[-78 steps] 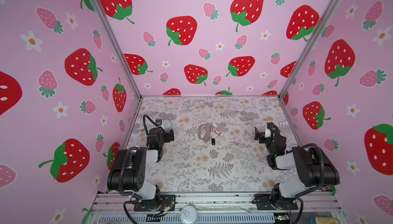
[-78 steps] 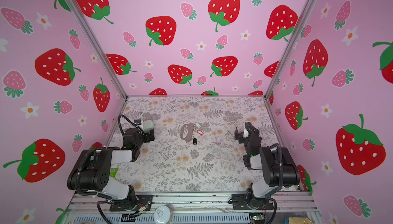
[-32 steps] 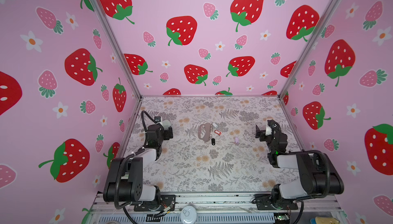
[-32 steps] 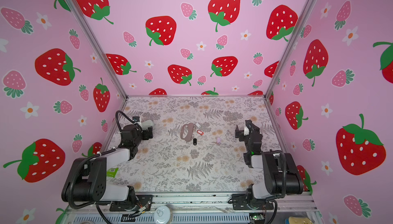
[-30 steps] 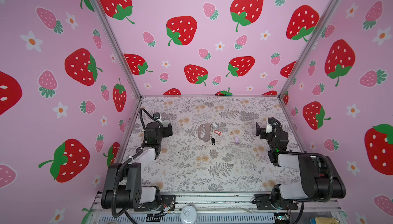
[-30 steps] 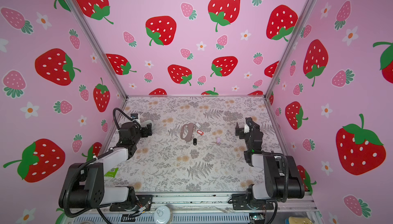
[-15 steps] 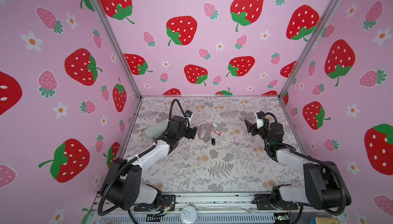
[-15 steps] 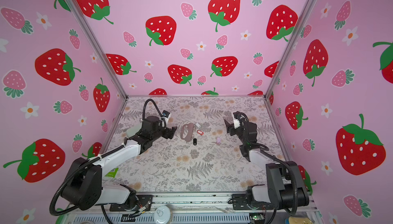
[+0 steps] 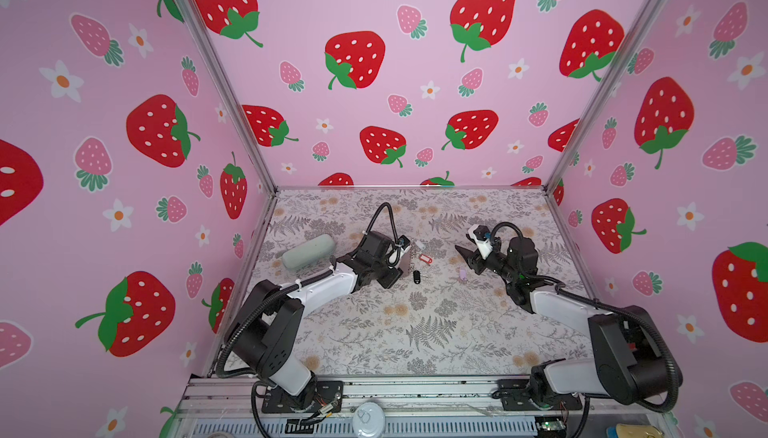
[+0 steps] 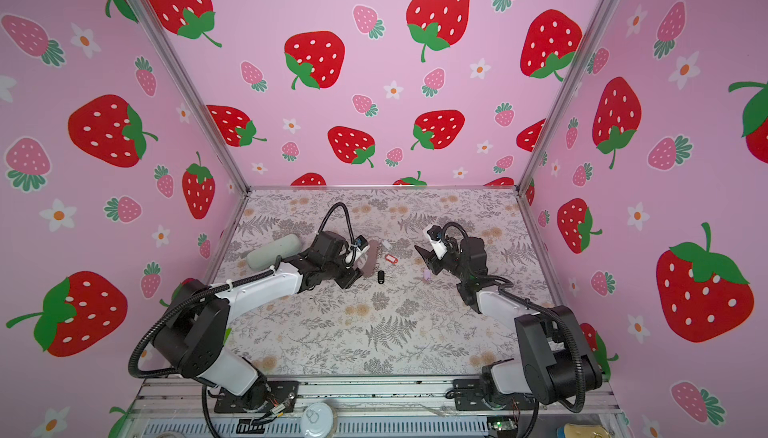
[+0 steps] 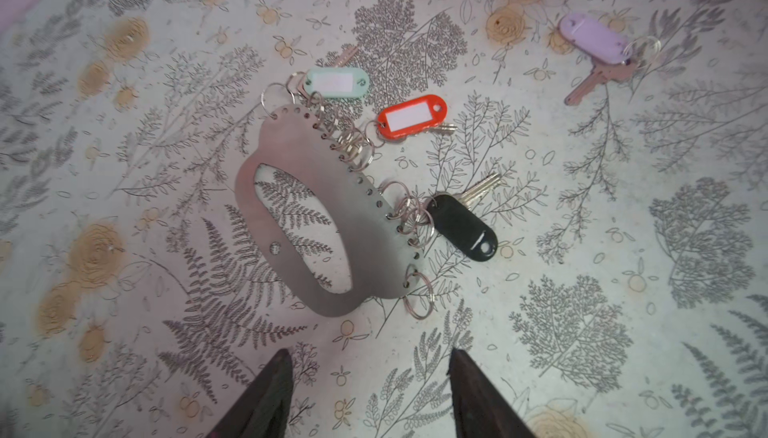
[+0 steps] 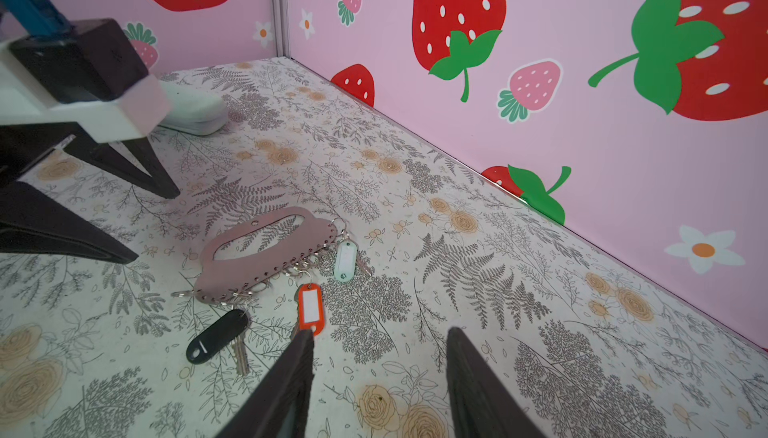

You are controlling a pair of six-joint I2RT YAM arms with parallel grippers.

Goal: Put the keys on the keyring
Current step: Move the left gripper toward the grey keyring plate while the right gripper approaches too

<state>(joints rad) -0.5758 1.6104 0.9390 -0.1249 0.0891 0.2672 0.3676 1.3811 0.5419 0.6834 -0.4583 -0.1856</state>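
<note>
Left wrist view gives you the clearest read: at the lower edge of the frame the left gripper [image 11: 369, 357] hangs over the table [image 11: 582, 257] with its jaws parted and nothing between them. Just above it, left of centre, the keyring [image 11: 361, 215] lies flat, a taupe strap loop with small metal rings along its right-hand edge. Moving right, the mint-tagged key [image 11: 336, 82], the red-tagged key [image 11: 411, 117] and the black-tagged key [image 11: 463, 228] lie against those rings. They look threaded on, though the rings overlap too much for you to be certain. At the upper right the lilac-tagged key [image 11: 592, 38] lies alone, well apart from the strap. I judge this the approach step: that loose key is the one to fetch, and the next move calls for a fine pinch on it while the other arm steadies the strap. In the right wrist view the right gripper [image 12: 380, 334] is likewise spread and empty, and the lilac-tagged key is out of frame there. In both top views the left arm covers part of the strap.
</note>
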